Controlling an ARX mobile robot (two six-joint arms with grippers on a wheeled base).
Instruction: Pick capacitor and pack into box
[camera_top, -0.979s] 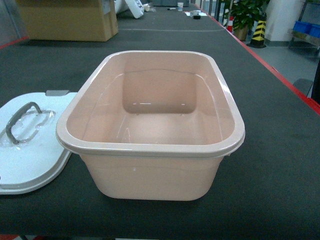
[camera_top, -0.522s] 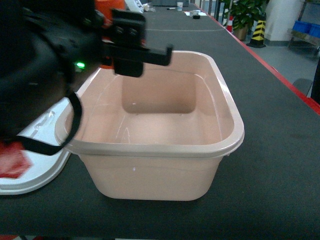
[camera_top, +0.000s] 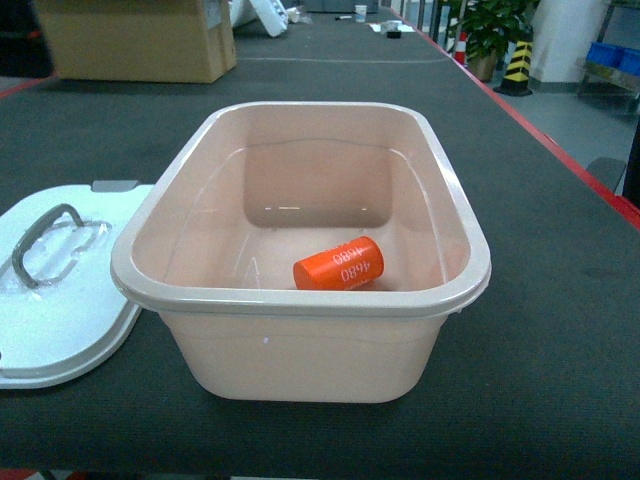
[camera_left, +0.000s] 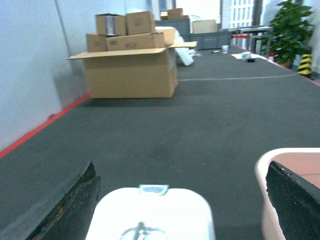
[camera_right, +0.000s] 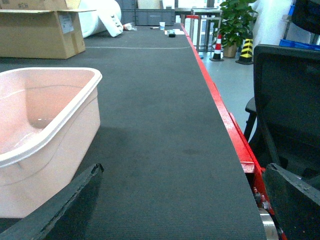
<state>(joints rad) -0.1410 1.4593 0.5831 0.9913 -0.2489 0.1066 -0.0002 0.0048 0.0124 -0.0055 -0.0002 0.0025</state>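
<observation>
One capacitor (camera_top: 339, 263) (orange), one box (camera_top: 300, 300), one lid (camera_top: 60, 310), several cardboard cartons (camera_left: 131, 72).

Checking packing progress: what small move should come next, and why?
Probably fetch the lid with the left gripper: the capacitor already lies inside the box, the lid rests beside it, and that gripper is open above the lid.

Capacitor (camera_top: 339, 263) lying in box (camera_top: 300, 298), toward near right of its floor. Lid (camera_top: 60, 290) flat on desk (camera_top: 560, 330), left of box. Cardboard carton (camera_top: 135, 40) far left.
</observation>
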